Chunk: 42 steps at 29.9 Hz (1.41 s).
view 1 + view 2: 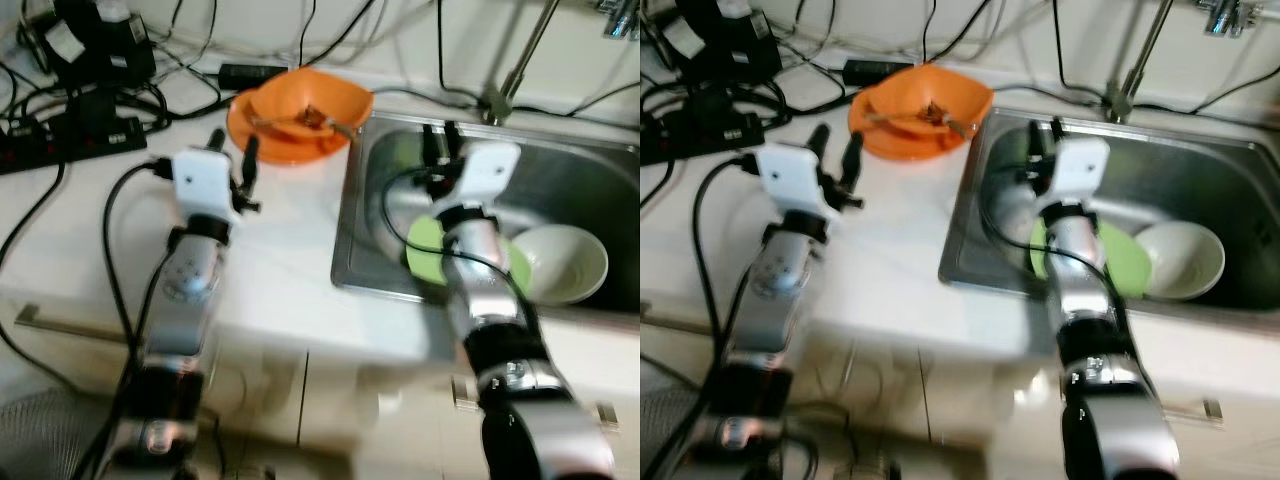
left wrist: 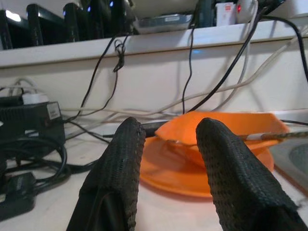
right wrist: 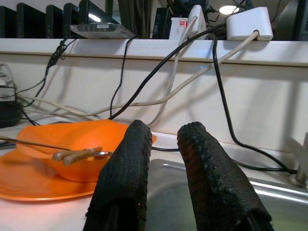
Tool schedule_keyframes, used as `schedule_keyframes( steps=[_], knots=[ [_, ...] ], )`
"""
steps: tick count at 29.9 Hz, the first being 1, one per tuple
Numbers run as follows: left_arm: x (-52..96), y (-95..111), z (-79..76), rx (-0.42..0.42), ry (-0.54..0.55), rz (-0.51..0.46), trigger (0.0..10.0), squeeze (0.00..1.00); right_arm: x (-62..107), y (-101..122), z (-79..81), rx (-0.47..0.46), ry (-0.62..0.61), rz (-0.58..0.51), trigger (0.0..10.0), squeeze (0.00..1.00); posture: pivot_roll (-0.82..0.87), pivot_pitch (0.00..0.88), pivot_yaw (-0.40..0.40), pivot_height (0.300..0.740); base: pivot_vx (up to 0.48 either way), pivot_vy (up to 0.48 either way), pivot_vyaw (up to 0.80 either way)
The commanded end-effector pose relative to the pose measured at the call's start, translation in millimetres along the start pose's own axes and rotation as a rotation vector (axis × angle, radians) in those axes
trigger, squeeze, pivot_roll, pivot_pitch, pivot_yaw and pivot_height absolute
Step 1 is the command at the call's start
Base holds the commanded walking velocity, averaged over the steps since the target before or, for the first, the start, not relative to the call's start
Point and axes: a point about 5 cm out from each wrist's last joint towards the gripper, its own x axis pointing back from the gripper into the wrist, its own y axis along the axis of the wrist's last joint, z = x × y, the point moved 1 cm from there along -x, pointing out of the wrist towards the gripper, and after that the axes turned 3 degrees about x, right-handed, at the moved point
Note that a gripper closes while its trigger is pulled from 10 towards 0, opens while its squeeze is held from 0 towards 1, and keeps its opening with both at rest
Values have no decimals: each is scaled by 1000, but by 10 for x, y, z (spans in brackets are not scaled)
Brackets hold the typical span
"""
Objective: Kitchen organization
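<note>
An orange bowl sits on an orange plate at the back of the white counter, with wooden-handled cutlery in it. My left gripper hovers over the counter just left of the plate, open and holding nothing; its fingers point at the bowl. My right gripper hangs over the steel sink, its fingers a little apart with nothing between them. A green plate and a pale bowl lie in the sink, partly hidden by the right arm.
Black power strips and adapters with tangled cables crowd the counter's back left. The tap rises behind the sink. Bare white counter lies between my arms. Cabinet fronts stand below the counter edge.
</note>
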Motion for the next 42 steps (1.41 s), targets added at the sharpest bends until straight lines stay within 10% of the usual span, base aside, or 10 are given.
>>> schedule_keyframes(
  steps=[1,30,42],
  knots=[
    [-13,23,-97,12,-29,-9,10000,0,5,27,-136,21,-34,-12,10000,0,156,91,-30,740,292,0,0],
    [-15,66,-155,50,-62,-4,10000,0,11,18,-123,22,-34,-7,10000,0,159,100,-29,740,160,0,0],
    [-219,151,-143,131,-138,159,10000,0,13,0,-96,19,-30,2,10000,0,166,101,-23,740,0,0,0]
  ],
)
